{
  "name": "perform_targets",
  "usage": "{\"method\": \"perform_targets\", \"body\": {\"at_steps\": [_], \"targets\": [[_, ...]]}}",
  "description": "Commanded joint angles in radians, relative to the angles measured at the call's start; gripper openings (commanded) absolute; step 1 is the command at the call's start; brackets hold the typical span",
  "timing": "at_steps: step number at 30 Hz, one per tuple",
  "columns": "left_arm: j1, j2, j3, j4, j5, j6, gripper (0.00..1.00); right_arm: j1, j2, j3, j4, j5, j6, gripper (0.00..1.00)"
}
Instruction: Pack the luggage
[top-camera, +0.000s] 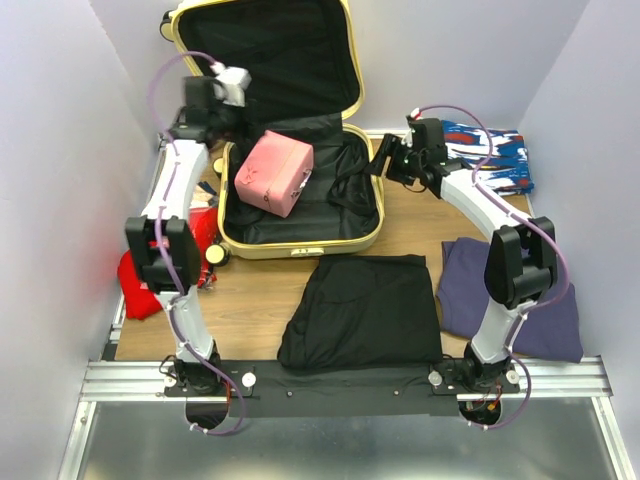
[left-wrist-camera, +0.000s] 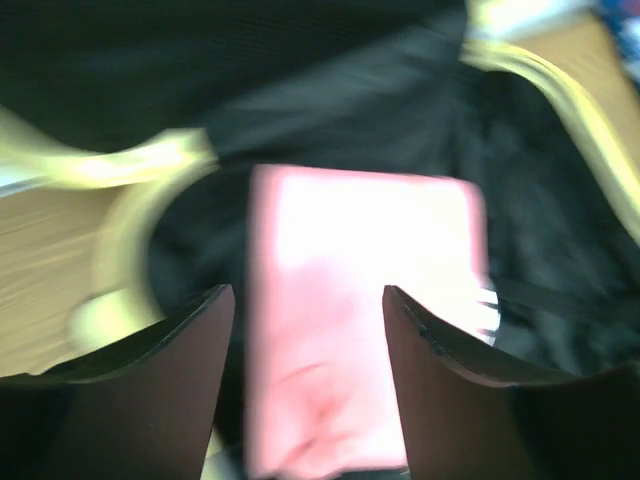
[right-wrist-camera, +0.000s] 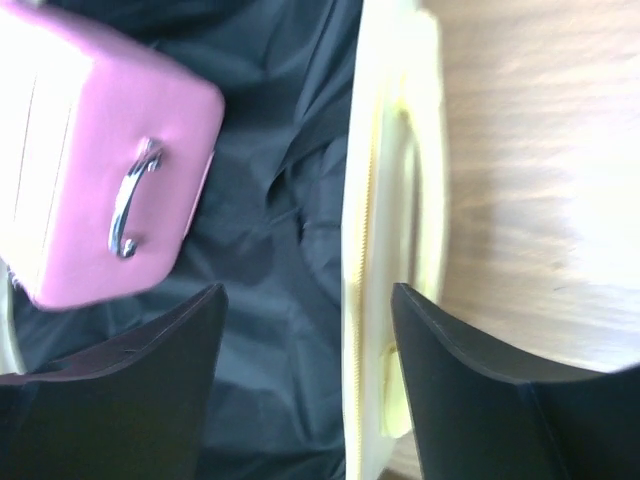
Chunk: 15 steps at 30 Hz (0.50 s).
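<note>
Luggage (top-camera: 300, 247) sits open at twelve o'clock on the bench (top-camera: 260, 300), lid propped up at the back, black lining showing. A pink case (top-camera: 273, 172) lies tilted in its lower half, toward nine o'clock. Left end effector (left-wrist-camera: 305, 295) hangs over that case, fingers spread wide, gripping nothing; the wrist view is blurred. Right end effector (right-wrist-camera: 305, 290) is at the luggage's three o'clock rim, fingers wide apart too, empty, the yellow edge and zipper seam showing between them. A black garment (top-camera: 365, 310) lies folded at six o'clock, a purple one (top-camera: 520, 300) at four, a patterned cloth (top-camera: 495, 155) at two.
</note>
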Motion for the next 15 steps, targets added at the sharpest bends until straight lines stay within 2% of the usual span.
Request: {"method": "perform_targets", "body": {"at_steps": [1, 8, 15], "targets": [[0.113, -0.059, -0.008, 0.004, -0.205, 0.014, 0.68, 0.0, -0.016, 0.056, 0.004, 0.188, -0.103, 0.72], [0.152, 0.04, 0.006, -0.105, -0.218, 0.086, 0.66, -0.001, 0.073, 0.097, 0.005, 0.168, -0.155, 0.68], [0.152, 0.1, -0.013, -0.145, -0.23, 0.057, 0.67, 0.002, 0.162, 0.152, 0.005, 0.143, -0.154, 0.68]]}}
